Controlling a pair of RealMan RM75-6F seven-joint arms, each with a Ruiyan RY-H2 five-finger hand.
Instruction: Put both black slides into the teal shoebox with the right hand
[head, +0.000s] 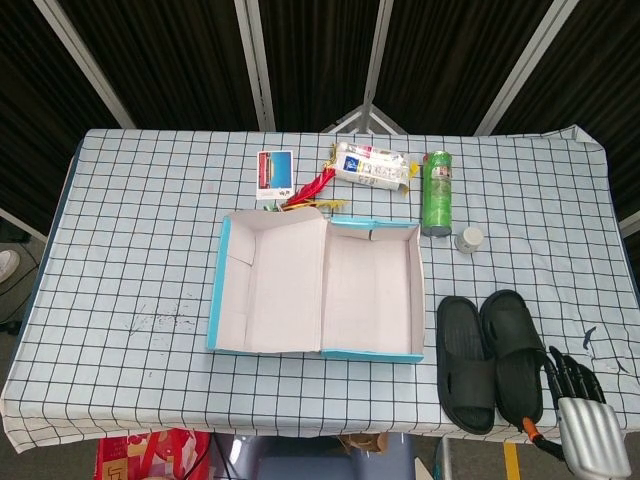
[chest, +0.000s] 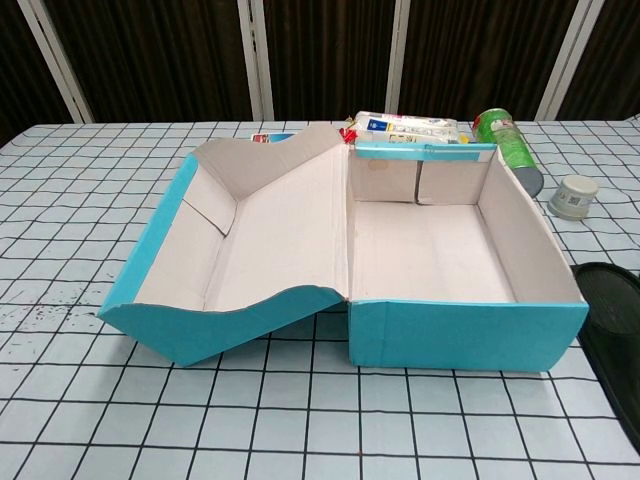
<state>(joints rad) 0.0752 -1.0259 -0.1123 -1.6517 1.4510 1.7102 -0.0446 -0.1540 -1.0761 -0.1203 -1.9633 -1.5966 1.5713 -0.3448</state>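
Observation:
The teal shoebox (head: 415, 290) lies open at mid-table with its lid (head: 222, 285) folded out to the left, and its white inside holds nothing. Two black slides (head: 466, 362) (head: 514, 345) lie side by side just right of the box, soles down. My right hand (head: 583, 425) is at the table's near right corner with nothing in it. Its dark fingers (head: 566, 374) are spread and point toward the far side of the table, close beside the near half of the right slide. The chest view shows the shoebox (chest: 460, 330) and only a sliver of one slide (chest: 612, 325). My left hand is out of sight.
Behind the box lie a green can (head: 437, 190), a small white cup (head: 469, 239), a snack packet (head: 372, 166), a card (head: 275, 169) and a red-and-yellow bundle (head: 312, 190). The near edge of the table (head: 300, 425) runs just below the slides.

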